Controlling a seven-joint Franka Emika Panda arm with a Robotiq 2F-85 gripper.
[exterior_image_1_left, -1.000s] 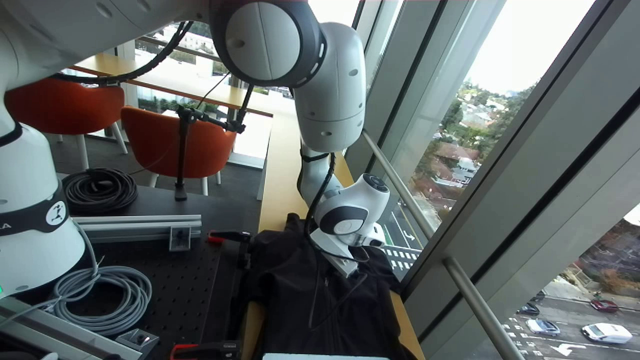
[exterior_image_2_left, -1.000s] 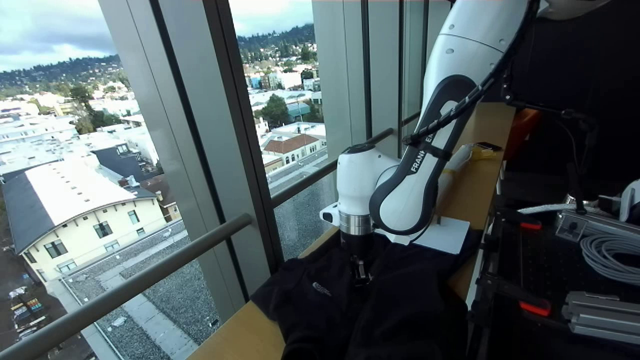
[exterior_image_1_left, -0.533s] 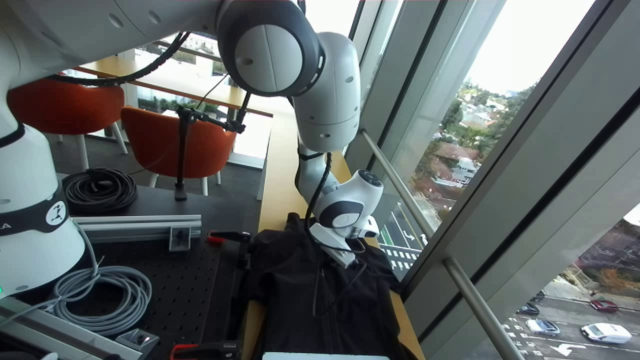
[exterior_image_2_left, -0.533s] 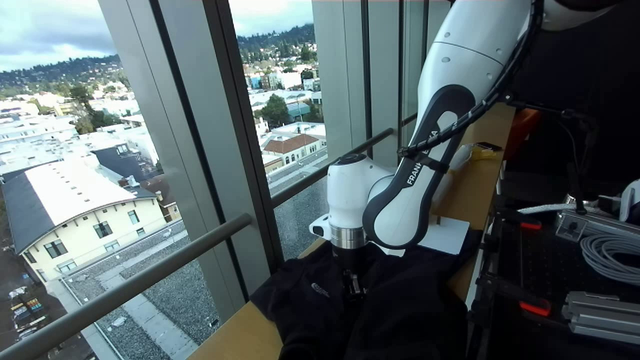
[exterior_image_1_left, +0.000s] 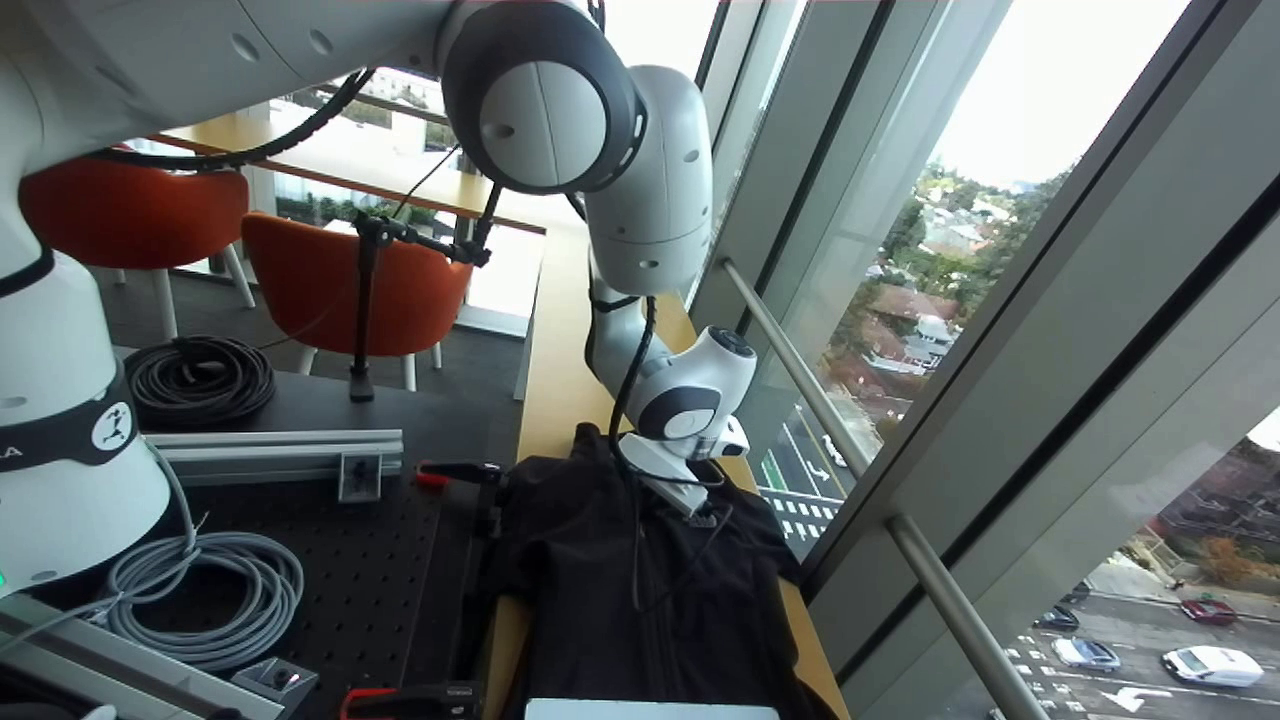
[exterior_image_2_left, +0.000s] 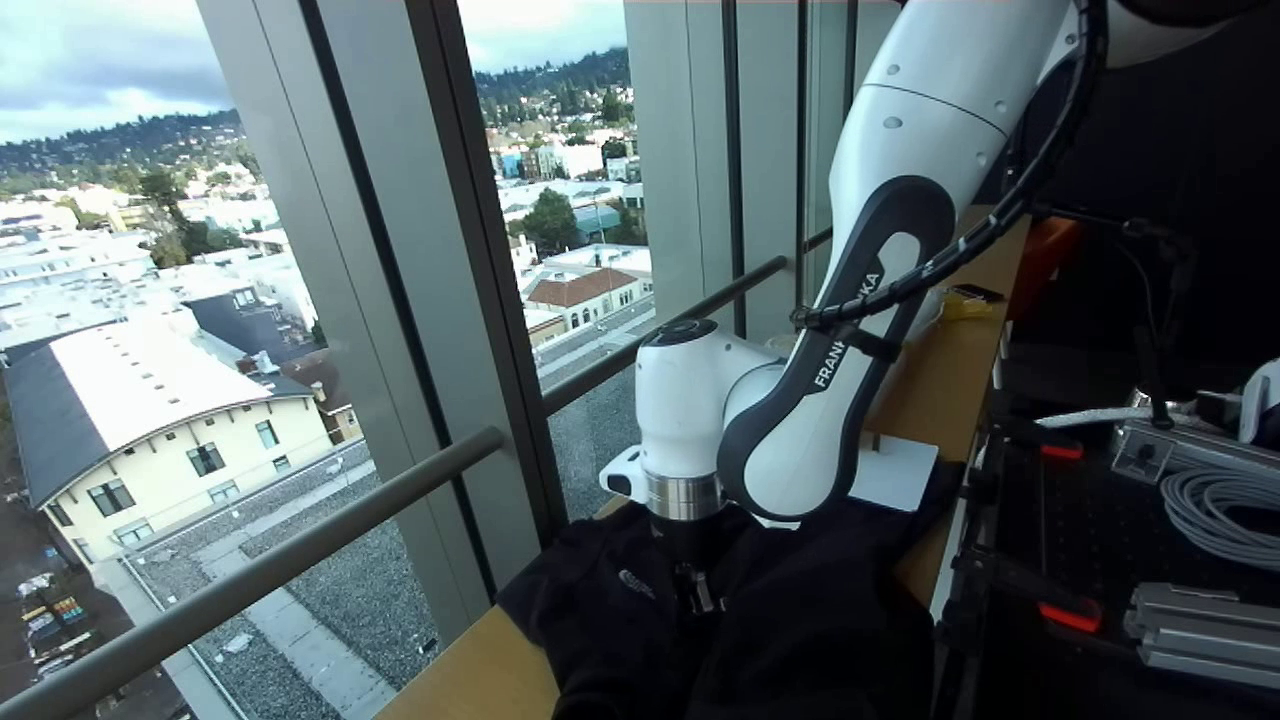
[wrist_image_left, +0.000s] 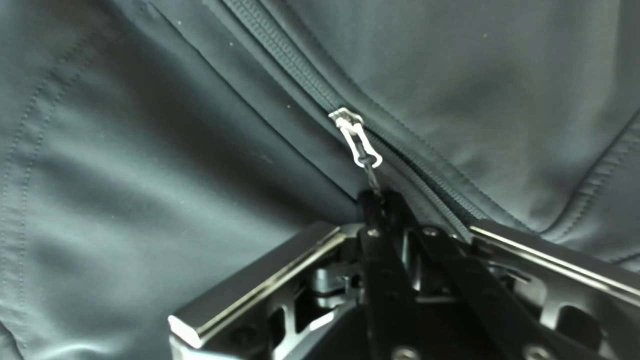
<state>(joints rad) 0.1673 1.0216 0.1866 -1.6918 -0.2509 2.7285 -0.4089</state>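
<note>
Dark jacket (wrist_image_left: 125, 210), spread over a wooden ledge (exterior_image_1_left: 565, 340). Wrist view, left to right: zipper (wrist_image_left: 295, 62), which runs diagonally, teeth meshed at upper left and parted at lower right; metal slider (wrist_image_left: 345, 118), looped pull (wrist_image_left: 351, 145) attached; thin cord (wrist_image_left: 372, 179); gripper (wrist_image_left: 382, 200), whose fingertips stand together and pinch the cord.

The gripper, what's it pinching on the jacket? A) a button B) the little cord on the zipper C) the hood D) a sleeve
B: the wrist view shows the gripper closed on the little cord that is attached to the metal zipper pull.
</note>
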